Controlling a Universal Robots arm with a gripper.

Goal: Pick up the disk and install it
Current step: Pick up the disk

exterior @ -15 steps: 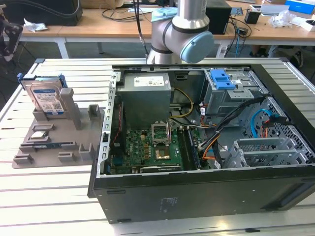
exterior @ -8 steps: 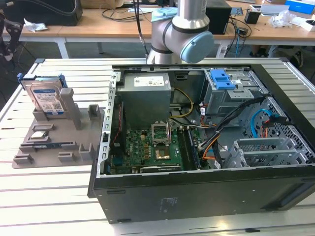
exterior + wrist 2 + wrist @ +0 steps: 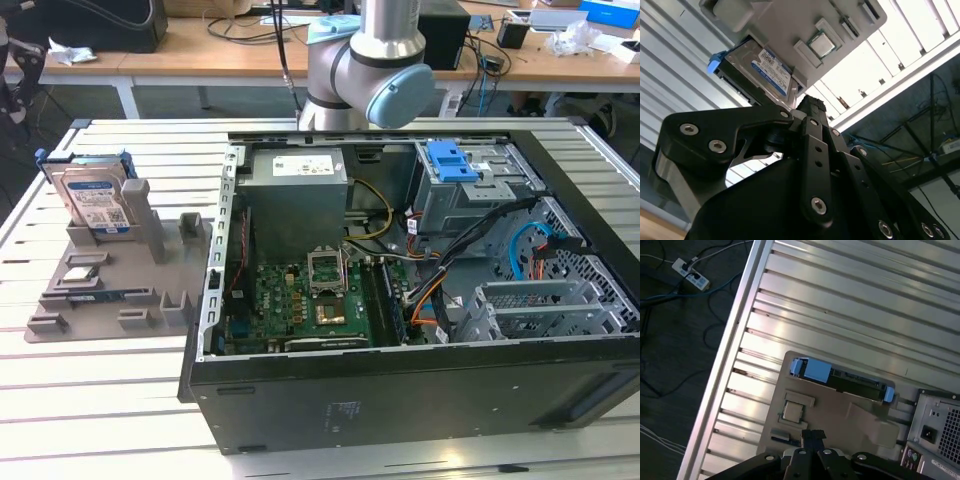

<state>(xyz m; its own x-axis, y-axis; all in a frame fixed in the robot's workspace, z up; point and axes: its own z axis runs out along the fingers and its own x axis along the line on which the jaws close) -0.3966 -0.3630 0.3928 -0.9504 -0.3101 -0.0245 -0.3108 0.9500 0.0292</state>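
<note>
Hovering over one slatted metal desk, one pincer is pointing its two black fingers at one grey tray. In both wrist views those fingers are lying pressed together, pinching nothing.

One disk is standing on edge in a slot at the far corner of that tray. It is leaning slightly, with its white-and-blue label facing outward and its blue carrier bracket framing it. In the exterior view the disk is sitting at about ten o'clock from one open computer case, well apart from it, and the tray is lying at nine o'clock. The pincer is hanging apart from the disk, not touching it.

One square processor chip is resting flat on the tray near the disk. Inside the case, one grey power supply box is sitting at eleven o'clock and one blue-handled drive cage at one o'clock. One silver-and-blue arm is rising behind the case at twelve o'clock.
</note>
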